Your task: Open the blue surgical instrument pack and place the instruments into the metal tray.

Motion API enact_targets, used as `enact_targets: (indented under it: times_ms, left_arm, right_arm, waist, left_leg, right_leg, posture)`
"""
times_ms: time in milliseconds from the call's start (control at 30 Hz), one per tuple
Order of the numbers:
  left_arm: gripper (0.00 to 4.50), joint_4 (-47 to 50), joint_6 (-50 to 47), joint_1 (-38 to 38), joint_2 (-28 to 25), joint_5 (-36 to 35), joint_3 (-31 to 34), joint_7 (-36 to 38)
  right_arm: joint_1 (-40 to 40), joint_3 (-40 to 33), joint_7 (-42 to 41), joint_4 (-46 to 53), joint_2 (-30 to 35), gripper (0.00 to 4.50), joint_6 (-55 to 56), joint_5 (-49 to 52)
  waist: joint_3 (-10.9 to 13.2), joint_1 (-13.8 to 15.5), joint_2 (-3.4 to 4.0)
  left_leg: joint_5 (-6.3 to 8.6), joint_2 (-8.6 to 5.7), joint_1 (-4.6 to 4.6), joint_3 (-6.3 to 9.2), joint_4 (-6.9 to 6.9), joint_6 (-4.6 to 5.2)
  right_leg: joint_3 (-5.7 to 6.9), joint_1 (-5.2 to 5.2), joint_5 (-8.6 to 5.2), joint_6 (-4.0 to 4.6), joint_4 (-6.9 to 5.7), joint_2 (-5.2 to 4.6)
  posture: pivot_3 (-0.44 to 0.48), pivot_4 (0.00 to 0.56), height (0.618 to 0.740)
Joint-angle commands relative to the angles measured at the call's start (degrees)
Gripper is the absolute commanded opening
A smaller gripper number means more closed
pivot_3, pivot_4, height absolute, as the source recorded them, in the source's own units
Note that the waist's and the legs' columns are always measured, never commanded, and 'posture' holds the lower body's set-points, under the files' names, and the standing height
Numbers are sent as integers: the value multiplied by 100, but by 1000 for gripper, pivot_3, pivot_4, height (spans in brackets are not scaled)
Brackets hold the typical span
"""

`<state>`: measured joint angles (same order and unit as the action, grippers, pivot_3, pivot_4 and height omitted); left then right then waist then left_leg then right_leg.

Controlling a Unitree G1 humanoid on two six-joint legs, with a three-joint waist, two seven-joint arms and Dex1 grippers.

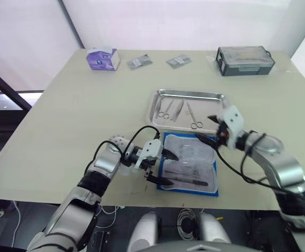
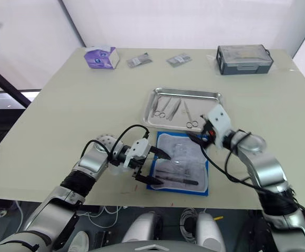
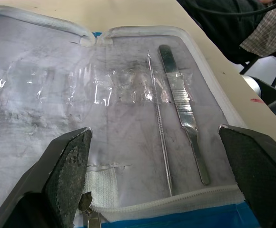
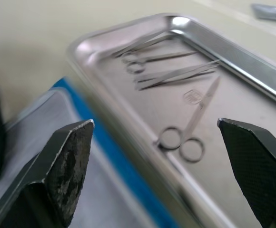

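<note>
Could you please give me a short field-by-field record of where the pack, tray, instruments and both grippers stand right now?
pack: lying open on the table, just in front of the tray
tray: holds two scissors and tweezers
left in pack: a scalpel handle and a thin probe
left gripper: open, over the pack's left edge
right gripper: open, over the tray's near rim
elsewhere: tissue box, grey box
</note>
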<state>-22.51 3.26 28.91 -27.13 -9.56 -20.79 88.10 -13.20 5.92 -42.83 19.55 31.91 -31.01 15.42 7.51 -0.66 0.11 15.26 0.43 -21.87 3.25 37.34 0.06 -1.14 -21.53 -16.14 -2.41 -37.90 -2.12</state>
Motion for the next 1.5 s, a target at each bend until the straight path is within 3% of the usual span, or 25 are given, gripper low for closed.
enact_targets:
  times_ms: [33,233,833,933,1033,1100,1133,1500]
  left_arm:
    - [4500,-498,-195,-296,-21,444,-438,37]
    - [4500,-528,-178,-295,-7,449,-438,48]
    - [4500,-517,-182,-280,-8,461,-445,57]
    - [4500,-515,-181,-278,-14,466,-447,58]
    - [4500,-503,-187,-279,-28,462,-443,68]
    - [4500,-501,-187,-281,-41,463,-441,71]
    - [4500,-500,-188,-280,-46,463,-439,74]
    - [4500,-517,-180,-274,-79,463,-423,78]
  right_arm:
    - [417,-36,-866,340,337,4377,450,418]
    - [839,110,-1529,229,697,4377,999,409]
    - [745,767,-1556,-830,503,4377,2214,-539]
    - [739,788,-1579,-916,491,3593,2307,-603]
    - [737,872,-1651,-964,555,2026,2449,-727]
    - [730,924,-1677,-984,570,1327,2520,-792]
    - [720,955,-1694,-997,579,665,2547,-827]
    - [705,1095,-1853,-1115,610,665,2706,-951]
  waist:
    - [1,-13,-1]
    - [4,-5,-7]
    - [3,4,-8]
    - [3,3,-8]
    - [3,2,-8]
    - [3,0,-8]
    - [3,-1,-8]
    - [1,-5,-10]
  left_leg:
    - [0,0,2,-3,0,0]
    - [0,0,7,-2,1,0]
    - [0,0,8,-3,1,0]
    - [0,0,10,-4,1,0]
    - [0,0,10,-3,1,0]
    - [0,0,11,-3,1,0]
    - [0,0,11,-3,1,0]
    - [0,0,13,-3,1,0]
  right_leg:
    - [-4,1,0,0,0,0]
    - [-3,6,-2,-3,1,0]
    - [-4,7,-1,-2,1,0]
    - [-5,8,-1,-1,1,1]
    - [-5,9,-1,-1,0,1]
    - [-5,9,-1,-1,0,1]
    - [-5,9,-1,-1,0,1]
    - [-5,10,0,-1,-1,2]
  posture:
    - [0,150,740]
    - [0,150,740]
    - [0,150,740]
    - [0,150,740]
    - [0,150,740]
    - [0,150,740]
    - [0,150,740]
    - [0,150,740]
